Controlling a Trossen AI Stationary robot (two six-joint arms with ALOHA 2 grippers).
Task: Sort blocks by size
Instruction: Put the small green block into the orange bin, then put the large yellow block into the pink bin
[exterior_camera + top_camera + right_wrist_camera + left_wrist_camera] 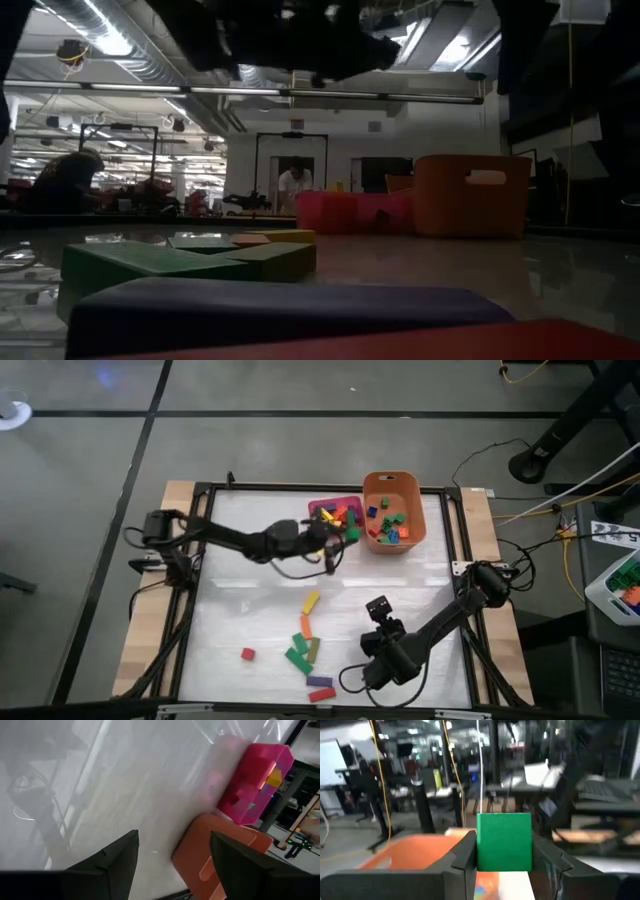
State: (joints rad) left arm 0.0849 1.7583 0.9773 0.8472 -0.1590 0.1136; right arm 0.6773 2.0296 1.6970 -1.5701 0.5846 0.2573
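My left gripper [343,540] is shut on a green block [503,841] in the air between the pink tray [322,506] and the orange tub [415,495]. The tray holds several yellow and red blocks, the tub several green, blue and red ones. More blocks lie flat on the table: a yellow one [311,601], an orange one [306,625], green ones [298,657], a purple one [320,681], a red one [322,694] and a small red cube [247,654]. My right gripper [172,855] is open and empty over the near right of the table [378,608]. My left gripper pinches the green block by two opposite side faces [479,855] between its two fingers [465,857]. The block's far part stands out past the fingertips. The block is lifted clear, with the orange tub [415,852] below and beyond it.
The tray and tub stand side by side at the table's far edge. In the low view the purple block [280,310] and a red block [420,345] lie closest, with green blocks [150,262] behind. A person [293,185] shows in the room beyond. Bare table [240,590] lies left of centre.
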